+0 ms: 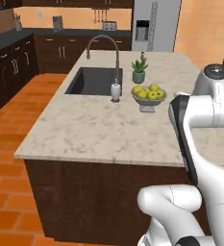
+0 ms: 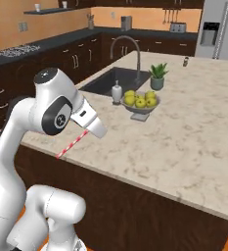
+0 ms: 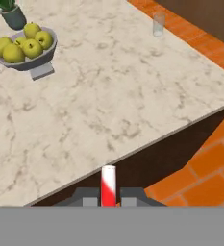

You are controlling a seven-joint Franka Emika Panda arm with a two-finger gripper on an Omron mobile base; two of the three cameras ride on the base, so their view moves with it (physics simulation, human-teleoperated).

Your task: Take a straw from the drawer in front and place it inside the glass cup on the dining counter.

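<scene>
The straw (image 3: 108, 185), a thin red-and-white striped stick, is clamped between the closed jaws and juts out past the desk (image 3: 108, 110) edge. The glass cup (image 3: 158, 24), small and clear, stands upright near the far edge of the beige marbled desk, well apart from the straw.

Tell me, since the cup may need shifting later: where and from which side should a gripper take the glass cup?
Grip the glass cup across its side wall, near mid-height, coming in level from the open countertop side. It stands upright and alone near the counter's edge, away from the fruit bowl, so its straight, narrow wall probably suits two fingers.
</scene>
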